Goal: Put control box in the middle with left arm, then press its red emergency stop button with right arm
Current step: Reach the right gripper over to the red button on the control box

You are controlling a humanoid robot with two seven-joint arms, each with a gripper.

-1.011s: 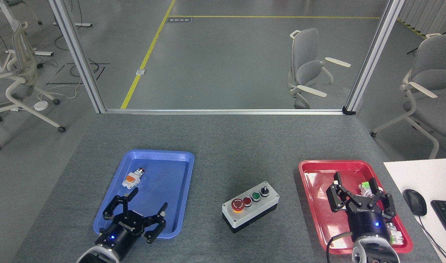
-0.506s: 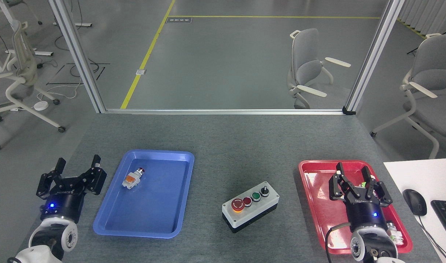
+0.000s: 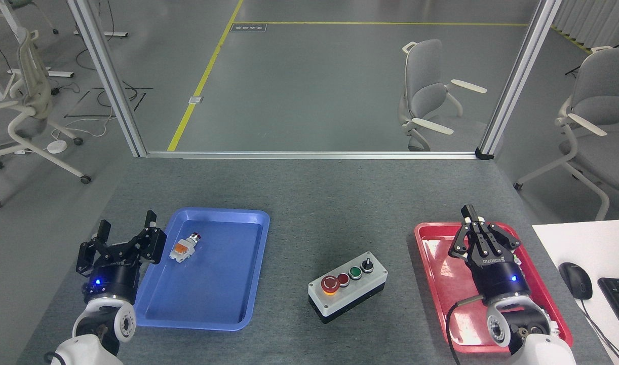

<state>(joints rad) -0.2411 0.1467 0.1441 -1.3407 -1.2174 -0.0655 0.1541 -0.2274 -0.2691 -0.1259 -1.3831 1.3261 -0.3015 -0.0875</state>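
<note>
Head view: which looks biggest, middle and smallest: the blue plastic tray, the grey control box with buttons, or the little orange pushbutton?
1. Blue plastic tray, clearly biggest.
2. Grey control box.
3. Little orange pushbutton, lying in the tray, smallest.

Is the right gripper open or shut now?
Shut: the right gripper has its fingers pinched together at the tips, holding nothing, above the red tray.

The control box (image 3: 348, 287) sits on the table (image 3: 309, 192) near the front edge, about midway between two trays: one tray (image 3: 208, 317) toward the left edge, the other (image 3: 431, 238) toward the right edge. A loose pushbutton (image 3: 185, 248) lies in the left tray's rear left part. A mouse (image 3: 575, 280) lies beyond the right edge.
</note>
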